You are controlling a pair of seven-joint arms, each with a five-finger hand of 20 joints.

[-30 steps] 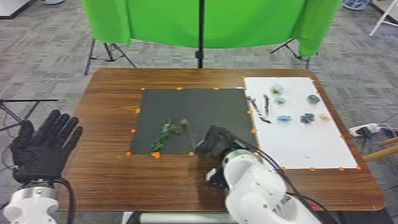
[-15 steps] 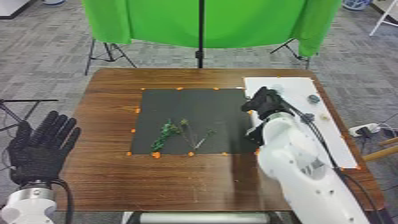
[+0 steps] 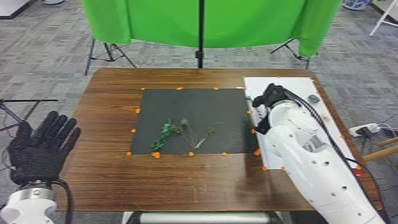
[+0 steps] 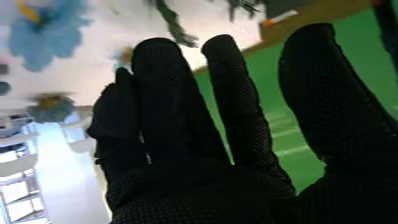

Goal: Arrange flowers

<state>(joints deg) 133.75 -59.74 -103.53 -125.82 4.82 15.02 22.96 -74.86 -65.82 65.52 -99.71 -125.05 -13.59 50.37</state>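
Observation:
My right hand (image 3: 274,96) is over the left part of the white sheet (image 3: 298,83), above where flower pieces lie. In the right wrist view the right hand (image 4: 178,120) has straight fingers, thumb apart, holding nothing. Beyond its fingertips are a blue flower (image 4: 46,35), dark green stems (image 4: 174,22) and a small bluish-brown flower (image 4: 53,107). On the black mat (image 3: 191,105) a leafy green stem (image 3: 163,136) and thin stems (image 3: 195,140) fan out from near the mat's front edge. My left hand (image 3: 43,147) rests open, palm up, left of the table.
The brown table (image 3: 115,185) extends around the mat and sheet, with orange tabs along their edges. A bluish flower (image 3: 314,98) lies on the sheet right of the right hand. A green cloth (image 3: 213,25) on a stand is behind the table.
The right hand has moved from the black mat's front right, away and to the right, over the white sheet. A thin stem it was covering now shows on the mat. The left hand keeps still.

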